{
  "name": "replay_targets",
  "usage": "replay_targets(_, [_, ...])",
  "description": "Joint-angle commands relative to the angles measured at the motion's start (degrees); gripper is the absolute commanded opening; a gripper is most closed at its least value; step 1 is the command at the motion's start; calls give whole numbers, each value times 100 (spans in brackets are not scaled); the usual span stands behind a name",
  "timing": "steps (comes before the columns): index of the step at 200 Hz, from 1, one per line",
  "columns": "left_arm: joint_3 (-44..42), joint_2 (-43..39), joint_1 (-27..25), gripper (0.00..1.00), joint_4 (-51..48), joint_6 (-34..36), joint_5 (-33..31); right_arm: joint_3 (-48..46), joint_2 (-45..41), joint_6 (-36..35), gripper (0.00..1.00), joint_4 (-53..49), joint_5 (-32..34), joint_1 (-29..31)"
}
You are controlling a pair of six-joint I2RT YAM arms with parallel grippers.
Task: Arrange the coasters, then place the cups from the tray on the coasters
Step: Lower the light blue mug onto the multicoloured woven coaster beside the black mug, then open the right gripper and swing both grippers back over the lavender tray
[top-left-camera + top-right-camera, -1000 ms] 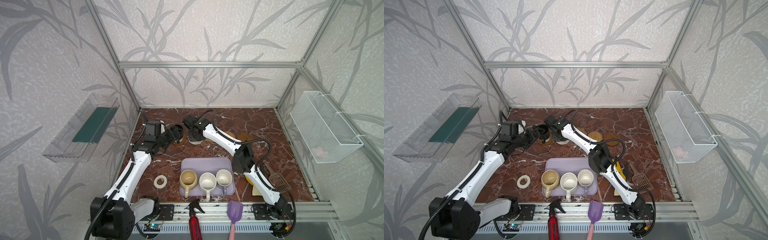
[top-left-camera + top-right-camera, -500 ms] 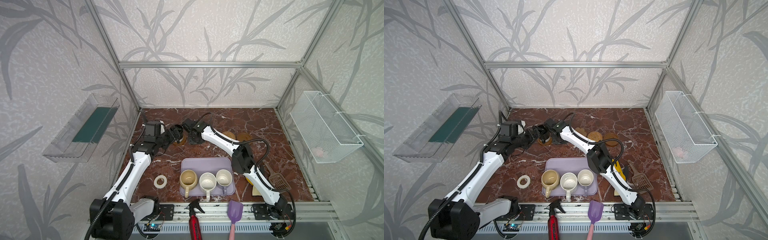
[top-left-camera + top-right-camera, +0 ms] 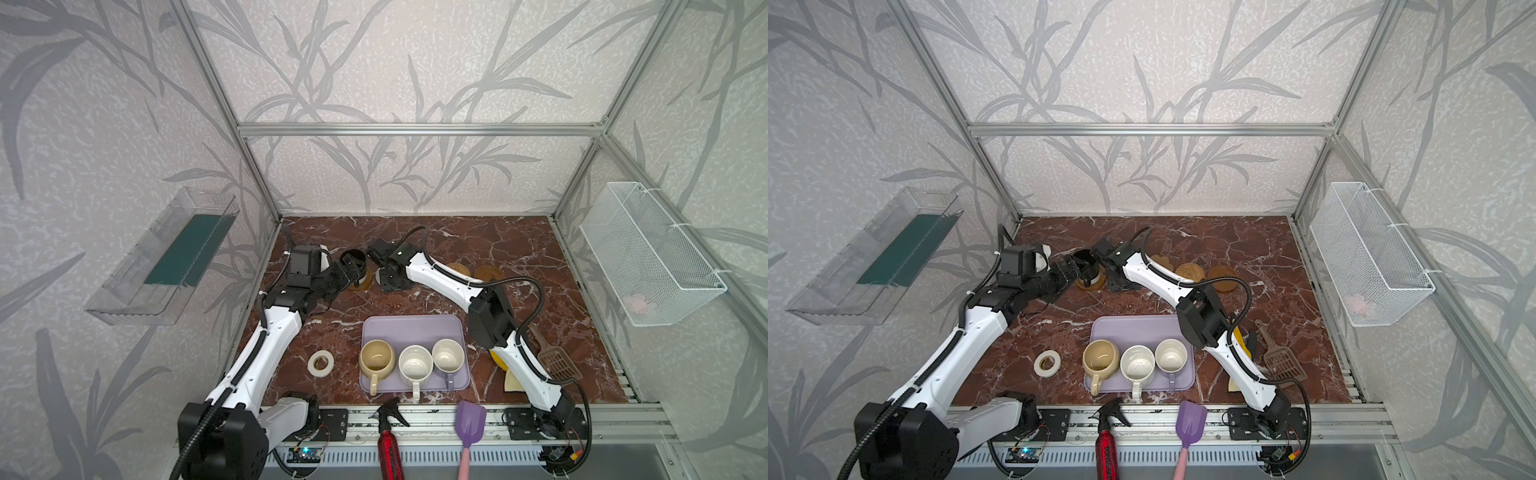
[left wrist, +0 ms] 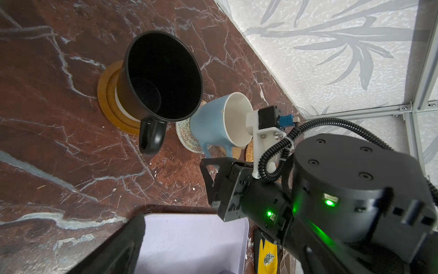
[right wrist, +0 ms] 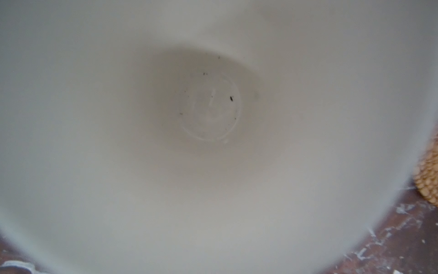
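Cups: two of five placed, by my count. The glossy black flared mug (image 4: 161, 78) stands on an amber-brown rimmed disc coaster (image 4: 106, 95). Just beside it, the light blue mug with white glazed inside (image 4: 213, 123) has its base on the whitish woven round coaster (image 4: 186, 137); I can't tell if it sits fully flat.

Left to move: rounded beige mug (image 3: 376, 359), white speckled mug (image 3: 415, 365) and lavender-grey mug with white inside (image 3: 448, 355). They stand side by side, handles toward the front edge, on the flat lavender plastic tray (image 3: 411, 328), front middle of the red-brown marbled surface (image 3: 519, 257).

Coasters look arranged in one row along the back. Three are bare: tan flower-shaped coaster (image 3: 1160, 262), golden rattan round coaster (image 3: 1190, 272), second amber-brown disc (image 3: 1223, 277).

My left fingers (image 4: 118, 249) are apart, nothing between them, near the black mug. My right fingers (image 4: 228, 187) are at the blue mug's handle; I can't tell whether they're clamped or clear. The right wrist view is all white interior with a few dark specks.

Materials:
- Mugs look like hard, slick glaze.
- Tray is smooth, with a low rim and rounded corners.
- Woven coaster has coloured zigzag stitching.
- Rattan is knobbly.
- Discs have a raised lip, so a mug likely needs to land inside it.
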Motion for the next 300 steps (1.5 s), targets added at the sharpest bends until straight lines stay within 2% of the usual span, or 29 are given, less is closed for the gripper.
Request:
replay_targets(1, [89,-210,15,99,-446,176,162,-266,-733,-175,57,247,-158,-57])
replay_targets(15, [175,-301,16,99,-756,291,123,-480,-987,-261,63,310,-258,-85])
replay_targets(26, [245,-376,5,99,-1011,374,77,-742,-1242,-346,70,458,-327,-85])
replay_targets(66, [334,-599,-362,99,-1740,626,-137,-2301,-2477,-666,87,1437,-473,-85])
replay_targets(82, [346,-693,-636,99,-1966,636,-347,-2939,-3044,-867,91,1826,-417,-85])
replay_targets(100, [309,-755,-1172,99,-2167,528,-684,-3481,-3651,-1109,93,2038,-359,-86])
replay_targets(115, [184,-866,-1428,99,-2196,301,-711,-3854,-4143,-1351,95,2111,-347,-75])
replay_targets(123, [100,-974,-1553,99,-2151,178,-797,-4085,-4445,-1445,100,2187,-389,-76])
replay_targets(140, [144,-1093,-1806,99,-2480,150,-1187,-4716,-4926,-1721,99,2625,-701,-85])
replay_targets(156, [174,-1103,-2071,99,-2755,129,-1445,-5257,-5283,-2099,99,3095,-1369,-110])
replay_targets(187, [138,-1173,-2744,99,-3139,-134,-1860,-5838,-5637,-2606,99,3276,-2202,-120])
replay_targets(218, [125,-1082,-3346,99,-3420,-341,-1952,-6405,-5944,-2579,99,3565,-2365,-120])
replay_targets(240, [251,-1055,-3648,99,-3794,-451,-2308,-6416,-6014,-2442,99,3336,-2437,-112])
replay_targets(260, [89,-1137,-3913,99,-3772,-709,-2375,-6665,-6235,-2249,99,3497,-2634,-103])
replay_targets(300, [-231,-1208,-4376,99,-3807,-1094,-2476,-7367,-6924,-2335,99,3991,-3023,-60])
